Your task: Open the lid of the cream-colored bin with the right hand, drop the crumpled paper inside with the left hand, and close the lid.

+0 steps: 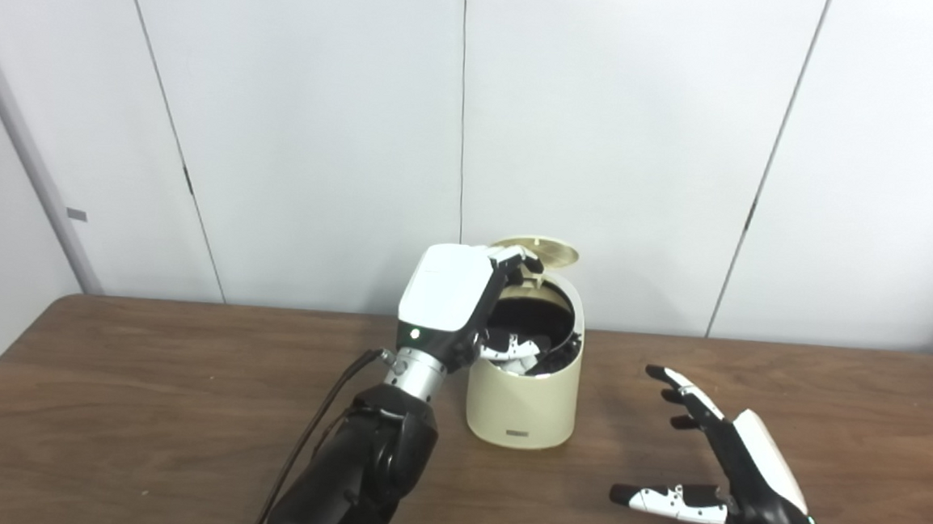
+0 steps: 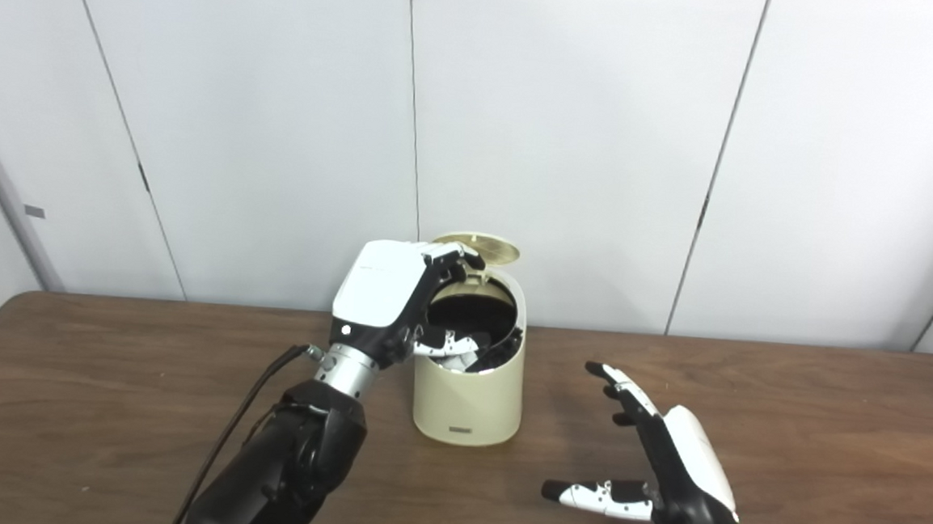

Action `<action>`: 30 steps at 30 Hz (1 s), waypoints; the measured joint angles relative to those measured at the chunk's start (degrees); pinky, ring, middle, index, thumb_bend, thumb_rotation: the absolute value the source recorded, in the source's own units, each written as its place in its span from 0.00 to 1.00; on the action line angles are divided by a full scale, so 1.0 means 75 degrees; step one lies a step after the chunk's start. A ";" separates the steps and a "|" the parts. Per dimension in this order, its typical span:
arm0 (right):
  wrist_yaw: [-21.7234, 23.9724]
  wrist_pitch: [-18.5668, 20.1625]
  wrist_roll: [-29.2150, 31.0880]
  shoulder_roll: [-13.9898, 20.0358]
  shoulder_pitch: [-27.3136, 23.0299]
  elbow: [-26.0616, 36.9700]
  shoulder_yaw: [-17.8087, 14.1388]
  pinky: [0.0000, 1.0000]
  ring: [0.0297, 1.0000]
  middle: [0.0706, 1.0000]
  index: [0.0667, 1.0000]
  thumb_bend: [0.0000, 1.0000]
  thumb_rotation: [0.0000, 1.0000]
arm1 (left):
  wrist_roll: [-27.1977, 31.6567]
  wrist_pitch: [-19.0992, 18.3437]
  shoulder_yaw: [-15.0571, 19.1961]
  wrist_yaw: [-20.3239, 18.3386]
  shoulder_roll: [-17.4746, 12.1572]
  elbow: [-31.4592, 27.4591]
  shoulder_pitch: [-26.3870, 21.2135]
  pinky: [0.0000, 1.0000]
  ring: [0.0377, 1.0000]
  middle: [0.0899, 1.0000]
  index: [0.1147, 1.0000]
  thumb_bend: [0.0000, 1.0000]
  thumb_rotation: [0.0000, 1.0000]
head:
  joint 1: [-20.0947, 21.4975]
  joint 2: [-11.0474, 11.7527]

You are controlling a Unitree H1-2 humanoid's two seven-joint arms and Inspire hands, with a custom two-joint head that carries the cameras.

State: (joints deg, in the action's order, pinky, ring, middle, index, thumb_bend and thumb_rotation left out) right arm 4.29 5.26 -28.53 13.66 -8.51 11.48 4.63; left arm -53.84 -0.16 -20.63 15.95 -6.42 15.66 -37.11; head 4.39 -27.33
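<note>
White wall panels stood behind a brown wooden counter [image 1: 142,404]. On it the cream-colored bin [image 1: 523,403] sat with its lid [image 1: 538,250] tipped up. The left hand [image 1: 464,302] reached over the bin's mouth, fingers down inside; whether they were apart or curled on the crumpled paper I could not tell, though some paper showed. The right hand [image 1: 714,455], fingers spread and empty, hovered well apart. Release should probably happen deep, then withdrawal straight up, clear of the lid.

We are seeing a dark wooden desk [image 1: 142,404] standing against pale grey wall panels [image 1: 321,123] divided by thin dark seams.
</note>
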 measured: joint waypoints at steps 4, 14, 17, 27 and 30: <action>0.0005 0.0001 0.0000 -0.0001 0.0031 0.0034 0.0002 0.75 0.86 0.91 0.87 0.73 0.26 | 0.0000 -0.0001 0.0000 -0.0029 0.0000 -0.0032 0.0007 0.59 0.58 0.57 0.62 0.92 0.23 | 0.0012 -0.0035; -0.0047 -0.0056 -0.0101 0.0003 0.0035 0.0020 0.0005 0.77 0.87 0.91 0.88 0.73 0.31 | 0.0861 0.0352 0.0359 -0.0049 0.0055 -0.0722 0.0423 0.47 0.48 0.42 0.48 0.55 0.01 | -0.0012 -0.0023; -0.0045 -0.0058 -0.0065 0.0000 0.0030 0.0020 0.0000 0.76 0.87 0.91 0.88 0.73 0.30 | 0.1526 0.0683 0.0630 -0.0113 0.0050 -0.1132 0.0752 0.43 0.46 0.41 0.45 0.52 0.00 | -0.0035 -0.0023; -0.0045 -0.0088 -0.0003 0.0011 -0.0089 -0.0003 -0.0014 0.74 0.86 0.92 0.88 0.73 0.32 | 0.3588 0.1116 0.1667 -0.0794 -0.0183 -0.2704 0.1824 0.45 0.53 0.52 0.43 0.51 0.03 | -0.0082 0.0012; -0.0038 -0.0110 0.0050 0.0011 -0.0163 -0.0030 -0.0019 0.71 0.83 0.92 0.88 0.74 0.33 | 0.4009 0.1106 0.2031 -0.0946 -0.0235 -0.3037 0.2233 0.46 0.55 0.60 0.43 0.51 0.05 | -0.0094 0.0023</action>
State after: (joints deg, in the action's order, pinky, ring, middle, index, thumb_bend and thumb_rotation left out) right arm 4.00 4.43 -28.15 13.75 -9.73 11.26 4.49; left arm -23.78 8.14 -5.40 8.86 -8.18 -7.12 -20.37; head 3.69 -27.16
